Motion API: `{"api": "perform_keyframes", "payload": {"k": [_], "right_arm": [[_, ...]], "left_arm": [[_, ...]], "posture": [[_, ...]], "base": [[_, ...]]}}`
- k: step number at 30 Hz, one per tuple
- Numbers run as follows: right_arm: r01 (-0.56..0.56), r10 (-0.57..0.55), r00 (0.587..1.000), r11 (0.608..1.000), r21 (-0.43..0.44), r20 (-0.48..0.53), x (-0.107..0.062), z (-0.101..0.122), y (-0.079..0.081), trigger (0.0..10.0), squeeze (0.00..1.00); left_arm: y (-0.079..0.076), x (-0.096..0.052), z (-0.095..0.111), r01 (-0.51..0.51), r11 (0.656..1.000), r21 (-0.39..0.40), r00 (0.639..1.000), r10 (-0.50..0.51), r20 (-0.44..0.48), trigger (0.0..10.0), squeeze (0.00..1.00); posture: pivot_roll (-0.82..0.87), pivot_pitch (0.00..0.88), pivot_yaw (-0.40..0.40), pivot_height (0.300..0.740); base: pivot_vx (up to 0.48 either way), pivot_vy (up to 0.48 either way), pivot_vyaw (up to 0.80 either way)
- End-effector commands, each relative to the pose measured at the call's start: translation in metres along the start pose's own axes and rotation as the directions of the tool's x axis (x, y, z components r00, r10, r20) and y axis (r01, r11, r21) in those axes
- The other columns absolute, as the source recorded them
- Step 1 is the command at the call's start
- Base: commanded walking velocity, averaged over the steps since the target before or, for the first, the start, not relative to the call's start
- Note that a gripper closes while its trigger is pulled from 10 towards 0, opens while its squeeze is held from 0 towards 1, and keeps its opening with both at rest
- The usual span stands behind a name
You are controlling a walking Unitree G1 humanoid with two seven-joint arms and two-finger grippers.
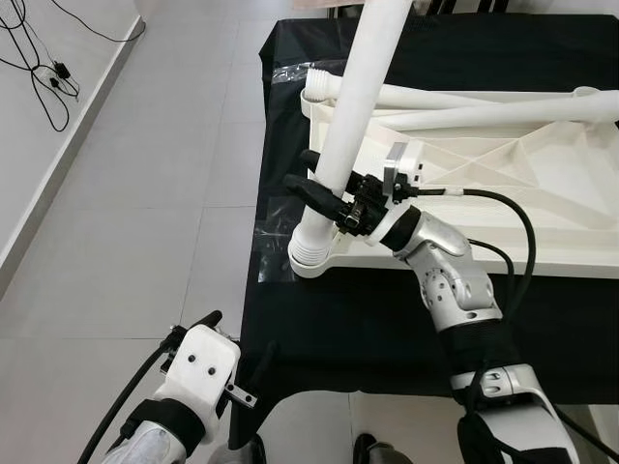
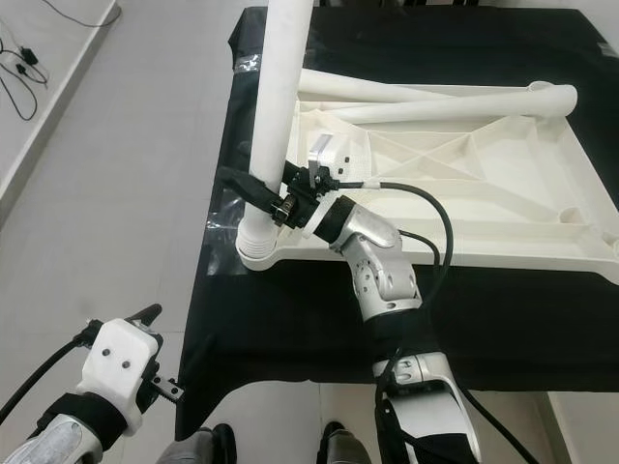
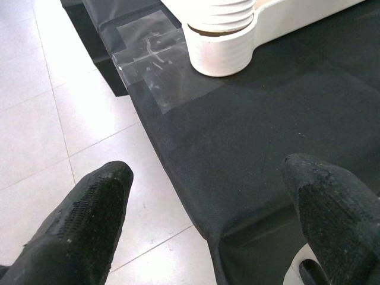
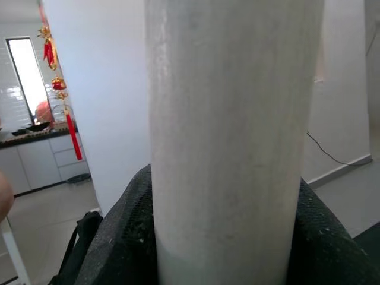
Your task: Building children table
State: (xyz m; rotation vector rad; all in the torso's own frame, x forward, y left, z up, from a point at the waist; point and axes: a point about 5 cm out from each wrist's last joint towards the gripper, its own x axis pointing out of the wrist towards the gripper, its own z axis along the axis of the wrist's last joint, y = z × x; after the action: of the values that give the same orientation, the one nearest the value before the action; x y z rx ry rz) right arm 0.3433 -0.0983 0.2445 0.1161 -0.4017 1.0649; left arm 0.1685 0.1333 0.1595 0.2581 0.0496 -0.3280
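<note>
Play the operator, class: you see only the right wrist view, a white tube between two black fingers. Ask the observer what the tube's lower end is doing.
Observer: The leg stands upright in the corner socket of the upturned tabletop. The right claw grips it low down.
Operator: Is it screwed fully in?
Observer: No. Thread ribs show above the socket.
Operator: Where is the left claw?
Observer: The left claw is open and holds nothing, hanging over the near edge of the black cloth.
</note>
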Motion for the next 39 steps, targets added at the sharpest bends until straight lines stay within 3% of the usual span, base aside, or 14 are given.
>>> {"api": "perform_keyframes", "payload": {"k": [1, 3, 4, 9, 10, 18, 23, 33, 39], "right_arm": [[0.028, -0.028, 1.000, 1.000, -0.004, 0.007, -0.002, 0.003, -0.004, 10.0, 0.00], [0.003, -0.003, 1.000, 1.000, -0.004, -0.001, -0.001, 0.003, 0.000, 10.0, 0.00], [-0.016, 0.016, 1.000, 1.000, -0.011, -0.018, -0.001, 0.001, 0.002, 0.0, 0.00], [0.002, -0.004, 1.000, 0.999, -0.047, -0.031, -0.001, 0.001, -0.001, 0.0, 0.00], [0.017, -0.018, 1.000, 0.998, -0.055, -0.019, 0.001, 0.004, -0.004, 10.0, 0.00], [0.019, -0.019, 1.000, 0.997, -0.068, 0.004, 0.004, 0.009, -0.005, 10.0, 0.00], [-0.080, 0.053, 0.987, 0.980, -0.182, -0.150, -0.006, -0.013, 0.004, 10.0, 0.00], [-0.102, 0.047, 0.973, 0.967, -0.234, -0.227, -0.014, -0.021, -0.002, 10.0, 0.00], [-0.169, 0.109, 0.958, 0.963, -0.212, -0.266, -0.014, -0.024, 0.001, 10.0, 0.00]], "left_arm": [[-0.001, -0.002, -0.008, 0.012, 1.000, 0.013, 0.999, -0.011, -0.048, 10.0, 0.00], [-0.001, -0.001, -0.008, 0.012, 1.000, 0.012, 0.999, -0.011, -0.048, 10.0, 0.00], [-0.001, -0.001, -0.008, 0.011, 1.000, 0.012, 0.999, -0.011, -0.048, 10.0, 0.00], [-0.001, -0.001, -0.008, 0.010, 1.000, 0.011, 0.999, -0.010, -0.047, 10.0, 0.00], [-0.001, -0.001, -0.008, 0.011, 1.000, 0.011, 0.999, -0.010, -0.047, 10.0, 0.00], [-0.001, -0.001, -0.007, 0.012, 1.000, 0.011, 0.999, -0.012, -0.046, 10.0, 0.00], [-0.001, -0.002, -0.007, 0.010, 1.000, 0.011, 0.999, -0.010, -0.048, 10.0, 0.00], [0.000, -0.003, -0.007, 0.015, 1.000, 0.017, 0.999, -0.014, -0.052, 10.0, 0.00], [0.000, -0.003, -0.007, 0.015, 1.000, 0.019, 0.998, -0.014, -0.053, 10.0, 0.00]], "posture": [[0.10, 0.238, 0.020, 0.740], [0.10, 0.239, 0.018, 0.740], [0.10, 0.239, 0.018, 0.740], [0.10, 0.242, 0.018, 0.740], [0.10, 0.242, 0.018, 0.740], [0.10, 0.244, 0.014, 0.740], [0.10, 0.249, 0.017, 0.740], [0.11, 0.252, 0.021, 0.740], [0.11, 0.253, 0.022, 0.740]], "base": [[0.000, 0.000, 0.00], [0.000, 0.000, 0.00], [0.000, 0.000, 0.00], [0.000, 0.000, 0.00], [0.000, 0.000, 0.00], [0.000, 0.000, 0.00], [0.000, 0.000, 0.00], [0.000, 0.000, 0.00], [0.000, 0.000, 0.00]]}}
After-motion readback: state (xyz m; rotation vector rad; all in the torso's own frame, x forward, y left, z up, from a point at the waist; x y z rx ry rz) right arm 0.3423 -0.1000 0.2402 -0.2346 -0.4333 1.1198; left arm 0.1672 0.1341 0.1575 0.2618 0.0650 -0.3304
